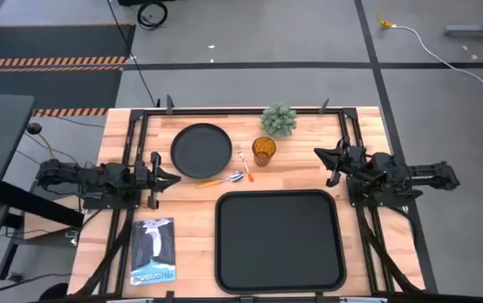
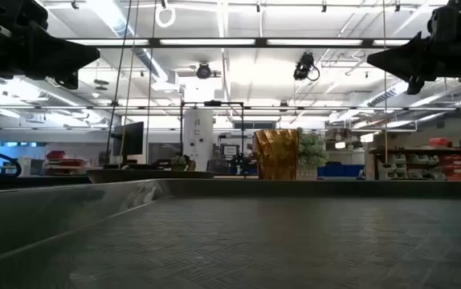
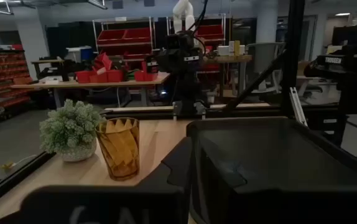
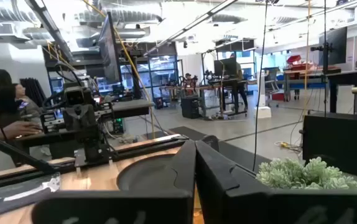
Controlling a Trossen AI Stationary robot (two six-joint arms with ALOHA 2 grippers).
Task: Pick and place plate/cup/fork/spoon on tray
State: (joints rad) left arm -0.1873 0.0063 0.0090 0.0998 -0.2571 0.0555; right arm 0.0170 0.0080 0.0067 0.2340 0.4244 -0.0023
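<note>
The round black plate (image 1: 201,151) lies on the table at the far middle; it also shows in the right wrist view (image 4: 146,172). The amber cup (image 1: 263,150) stands upright to its right and shows in the left wrist view (image 3: 119,148). The fork (image 1: 243,162) and the spoon (image 1: 229,178) lie between the plate and the cup, just beyond the tray's far rim. The black tray (image 1: 279,252) lies at the near middle. My left gripper (image 1: 177,177) is shut and empty, left of the spoon. My right gripper (image 1: 317,154) is shut and empty, right of the cup.
A small green potted plant (image 1: 279,119) stands at the far edge behind the cup. A blue and white packet (image 1: 154,251) lies near the front left, beside the tray. Dark frame rails run along the table's left and right sides.
</note>
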